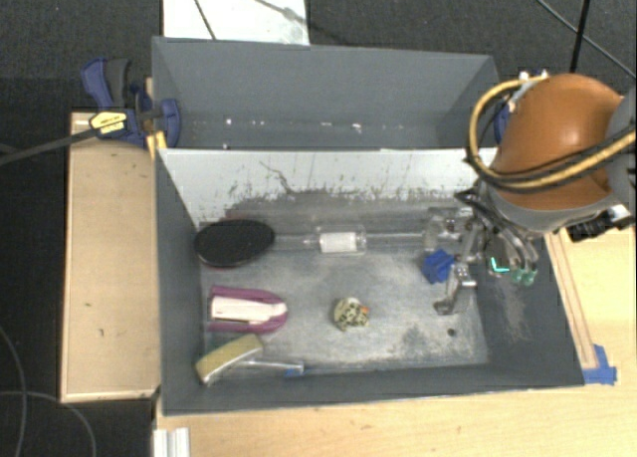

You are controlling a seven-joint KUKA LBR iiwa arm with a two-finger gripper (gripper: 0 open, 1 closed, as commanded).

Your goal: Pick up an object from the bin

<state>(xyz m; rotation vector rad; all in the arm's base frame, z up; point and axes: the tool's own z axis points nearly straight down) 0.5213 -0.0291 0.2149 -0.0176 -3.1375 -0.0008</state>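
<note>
Camera view: bin [328, 161] holds black disc [234, 243], purple-white case [246, 309], blue piece [436, 267].

Robotics laboratory test station: a scuffed grey metal bin [318, 77] with dark carpet [60, 7] around it, an orange-covered robot arm [557, 131] reaching in from the right, and loose black cables [582, 17] trailing overhead.

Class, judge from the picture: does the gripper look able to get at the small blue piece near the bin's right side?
Probably yes. The blue piece lies bare on the floor of the bin, right beside the gripper, with nothing on it; the white tube lies well apart from it.
</note>
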